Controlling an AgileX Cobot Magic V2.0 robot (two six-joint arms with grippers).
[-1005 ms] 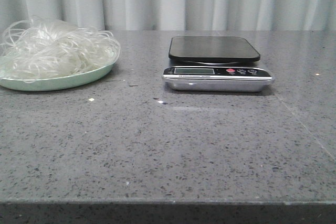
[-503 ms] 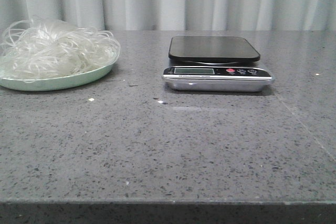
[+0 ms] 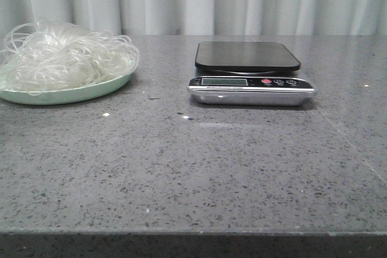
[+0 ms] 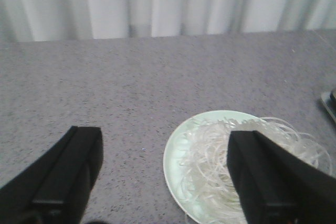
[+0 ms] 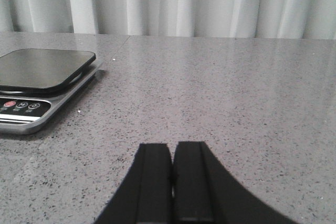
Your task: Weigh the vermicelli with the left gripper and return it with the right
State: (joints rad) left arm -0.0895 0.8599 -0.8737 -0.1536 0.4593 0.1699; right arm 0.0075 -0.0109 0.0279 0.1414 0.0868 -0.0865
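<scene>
One vermicelli point(image 3: 63, 52) heap on one plate point(image 3: 72, 94), left of one scale point(image 3: 250, 74). Left gripper point(image 4: 163, 182): jaws spread. Right gripper point(image 5: 172, 182): jaws closed, empty.

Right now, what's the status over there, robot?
Left gripper open above the plate, right gripper shut, empty. Whitish glass-noodle vermicelli heaped on pale green plate. Black-topped steel scale bare; nothing in the way.

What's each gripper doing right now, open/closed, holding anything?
Left gripper: open, holding nothing, above the plate of vermicelli.
Right gripper: closed, empty, over bare table.
</scene>
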